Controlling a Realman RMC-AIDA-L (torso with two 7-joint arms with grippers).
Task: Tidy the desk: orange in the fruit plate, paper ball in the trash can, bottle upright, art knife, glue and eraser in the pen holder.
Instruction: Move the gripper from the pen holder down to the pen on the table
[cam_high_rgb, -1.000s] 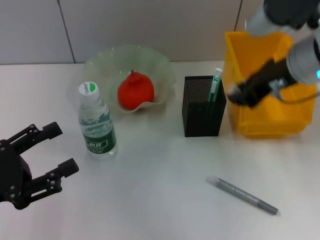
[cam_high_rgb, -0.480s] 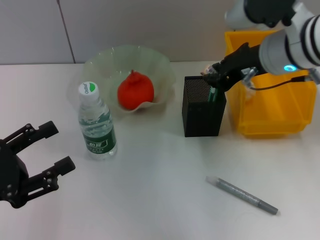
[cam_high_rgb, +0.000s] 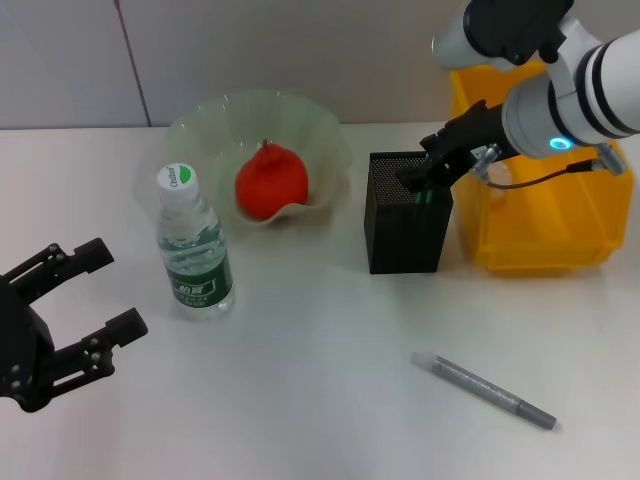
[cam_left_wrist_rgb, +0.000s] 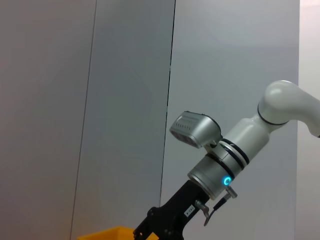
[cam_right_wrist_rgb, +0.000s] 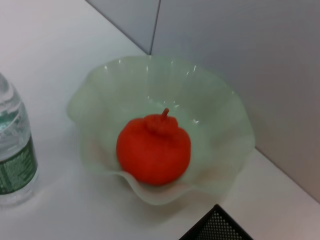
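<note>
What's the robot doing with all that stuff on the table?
It's tidying a desk. The right gripper is at the top of the black pen holder, where a green thing already stands. The left gripper waits open near the desk's edge. The orange sits in the fruit plate, the bottle stands upright, and a grey pen lies on the desk.

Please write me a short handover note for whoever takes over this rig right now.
Right gripper: over the pen holder, by the green-capped item standing in it.
Left gripper: open, parked near the table's left edge.
Done: orange in fruit plate, bottle upright.
Left: grey pen-like tool lies on the table. Paper ball and eraser not visible; yellow bin contents unseen.
</note>
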